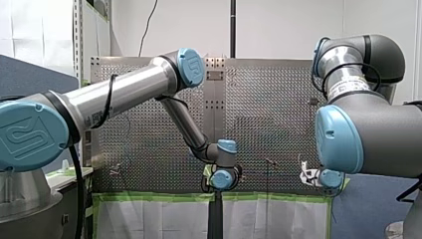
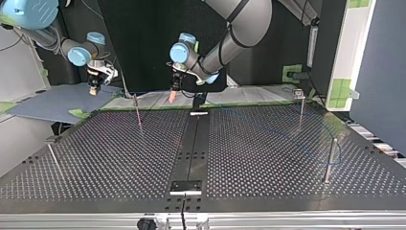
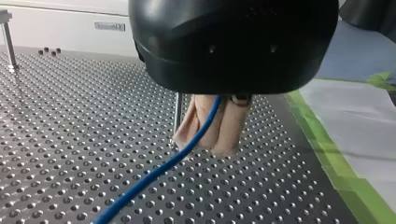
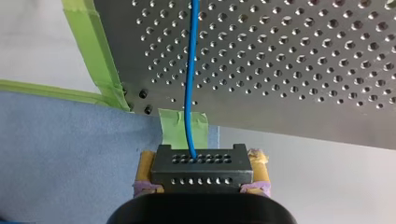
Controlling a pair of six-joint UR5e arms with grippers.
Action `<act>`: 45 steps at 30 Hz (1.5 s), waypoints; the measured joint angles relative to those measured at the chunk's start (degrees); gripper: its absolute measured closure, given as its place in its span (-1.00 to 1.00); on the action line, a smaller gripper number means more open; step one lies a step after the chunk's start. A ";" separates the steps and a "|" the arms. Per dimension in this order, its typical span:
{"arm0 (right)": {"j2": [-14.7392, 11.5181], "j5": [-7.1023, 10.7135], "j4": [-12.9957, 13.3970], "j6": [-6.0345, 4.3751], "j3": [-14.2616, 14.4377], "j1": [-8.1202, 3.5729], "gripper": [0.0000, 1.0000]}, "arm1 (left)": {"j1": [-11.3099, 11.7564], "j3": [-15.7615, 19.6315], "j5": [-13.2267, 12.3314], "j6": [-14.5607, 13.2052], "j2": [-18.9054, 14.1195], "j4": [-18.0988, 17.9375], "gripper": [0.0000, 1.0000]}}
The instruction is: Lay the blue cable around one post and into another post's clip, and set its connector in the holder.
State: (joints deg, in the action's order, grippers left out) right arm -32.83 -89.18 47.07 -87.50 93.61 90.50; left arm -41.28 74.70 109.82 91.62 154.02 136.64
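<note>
My right jaws are clamped on the connector [image 4: 201,167], pinching its black perforated block between yellow pads [image 4: 145,164]. They hang just off the edge of the desk [image 2: 119,158], over a blue mat [image 4: 60,140] and a tab of green tape [image 4: 183,122]. I judge this parks the stiff end out of the way while the slack is routed. The blue cable [image 4: 189,84] leaves the connector's face and runs out across the perforated surface. My left jaws are closed on it further along, the beige pads [image 3: 231,126] squeezing it with their tips low over the desk, just beside a thin post [image 3: 177,114]. Gripping at that height probably lets the line be led round a post or pressed into a clip rather than dragged over the top. In the top view a faint blue curve lies on the right half of the desk near a taller post [image 2: 330,158], but I cannot tell whether it touches or wraps that post. As for the holder, a dark plate [image 2: 186,187] on the centre strip at the bottom of the top view may be it, though I am not sure. Nothing block-shaped sits in it, and the connector is well apart from it, so seating is not yet done.
</note>
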 joint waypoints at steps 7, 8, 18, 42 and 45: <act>-0.32 0.34 -0.09 0.45 0.01 -0.15 1.00 | -0.09 0.00 -0.06 -0.18 -0.08 0.08 0.99; -0.47 0.48 -0.11 0.48 0.02 -0.11 1.00 | -0.17 0.00 -0.09 -0.21 -0.08 0.09 0.99; -2.60 1.30 -1.05 0.55 0.05 0.30 1.00 | -0.83 0.59 -0.59 -0.97 -0.81 0.21 0.99; -2.73 0.74 -0.13 -2.42 -0.03 -0.96 1.00 | -1.47 2.17 -2.81 -2.49 -3.35 0.07 0.99; -2.70 0.63 -0.03 -3.06 -0.04 -1.07 1.00 | -1.36 3.12 -3.16 -2.50 -3.73 -0.43 0.99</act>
State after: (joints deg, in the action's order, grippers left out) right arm -35.53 -88.54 47.04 -90.56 93.57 89.43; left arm -42.64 77.81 106.66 89.12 150.29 136.21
